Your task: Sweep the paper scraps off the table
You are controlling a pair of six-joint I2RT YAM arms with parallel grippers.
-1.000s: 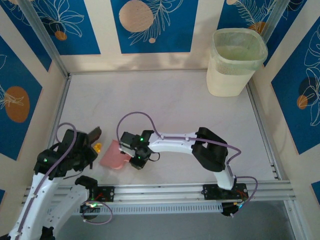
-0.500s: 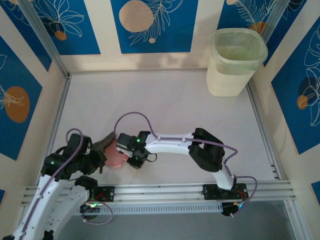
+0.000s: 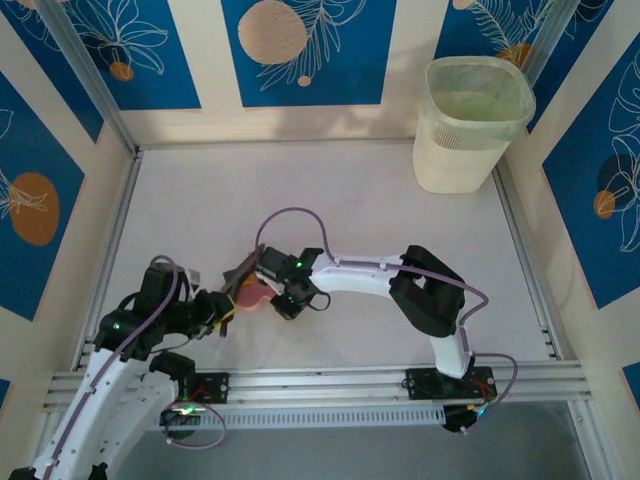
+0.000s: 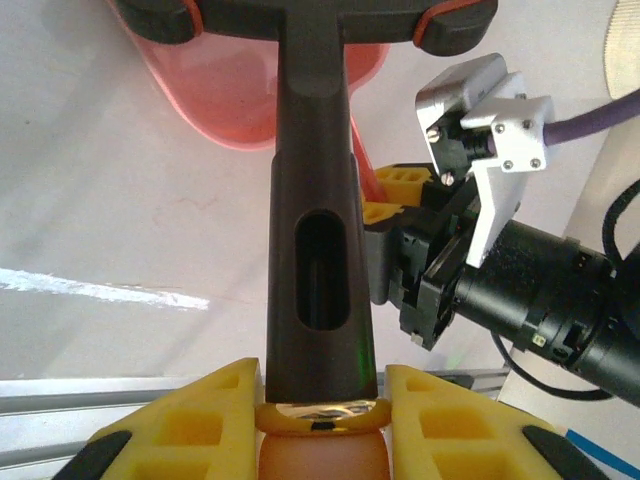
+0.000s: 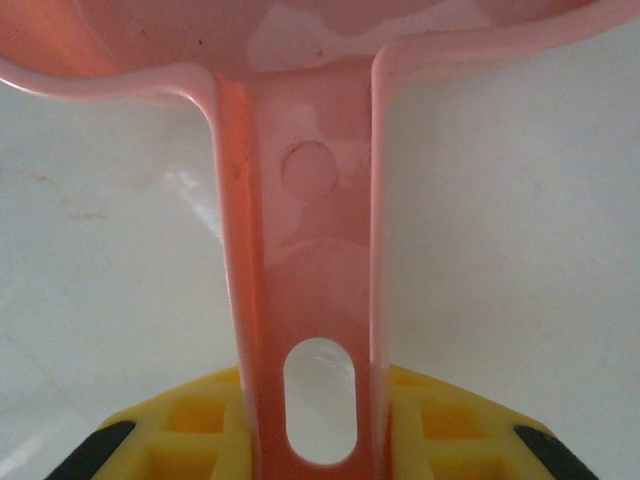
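My L gripper [image 4: 320, 405] is clamped on the handle of the dark brush [image 4: 315, 250], w/ a yellow pad [image 4: 190, 420] on each side of it. My R gripper [image 5: 318, 425] is closed the same way on the handle of the pink dustpan [image 5: 305, 230]. The brush head sits at the pan's mouth; can't tell if they're touching. Both are over the front-left part of the table [image 3: 350, 200]. The waste bin [image 3: 470, 120] stands well apart in the far-right corner.

A pale translucent waste bin [image 3: 470, 125] stands in the far right corner. Toward the near left, a pink dustpan [image 3: 253, 297] sits just beside a dark brush [image 4: 315, 250].
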